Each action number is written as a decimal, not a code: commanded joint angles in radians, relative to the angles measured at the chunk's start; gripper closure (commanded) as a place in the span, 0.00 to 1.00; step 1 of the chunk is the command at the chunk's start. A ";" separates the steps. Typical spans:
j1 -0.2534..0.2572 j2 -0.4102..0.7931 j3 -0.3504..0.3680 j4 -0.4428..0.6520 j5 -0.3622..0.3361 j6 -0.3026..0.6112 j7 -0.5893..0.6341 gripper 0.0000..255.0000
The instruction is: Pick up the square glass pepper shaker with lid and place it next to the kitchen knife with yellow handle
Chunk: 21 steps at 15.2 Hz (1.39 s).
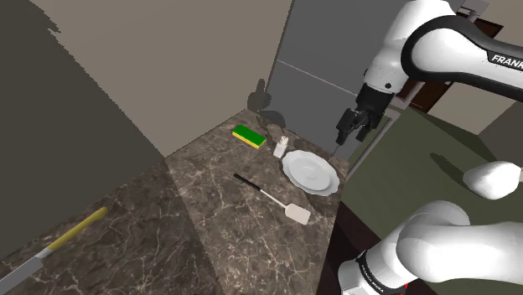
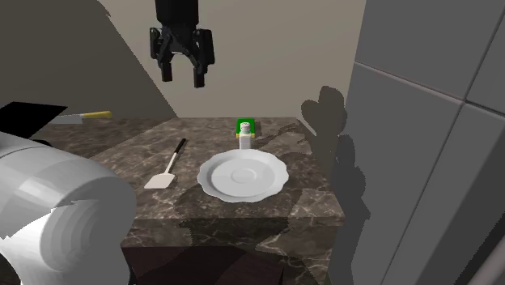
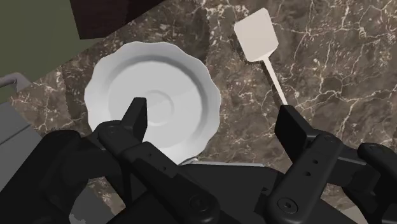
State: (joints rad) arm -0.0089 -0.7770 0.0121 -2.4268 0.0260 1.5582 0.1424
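The all-black gripper [image 2: 182, 77] hangs high over the dark marble counter [image 1: 209, 218], fingers spread wide with nothing between them. Down and right of the gripper in the second exterior view stands the small pale square shaker [image 2: 244, 136], upright, just beside the scalloped white plate [image 2: 243, 174] (green-and-yellow sponge [image 2: 246, 124] right behind). The yellow-handled knife [image 1: 74, 230] lies well apart.

Open air above shaker [image 1: 281, 146] (plate [image 1: 312, 172] beside)

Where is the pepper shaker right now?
In the shoulder view, the pepper shaker stands upright on the counter, between the green sponge and the white plate.
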 commanded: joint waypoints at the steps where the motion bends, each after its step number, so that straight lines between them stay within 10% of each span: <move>1: 0.000 0.000 0.000 0.000 0.000 0.000 0.000 0.00; 21: -0.002 0.801 -0.019 0.343 -0.062 0.384 -0.106 0.00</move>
State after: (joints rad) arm -0.0125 -0.0235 -0.0090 -2.1149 -0.0344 1.9294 0.0375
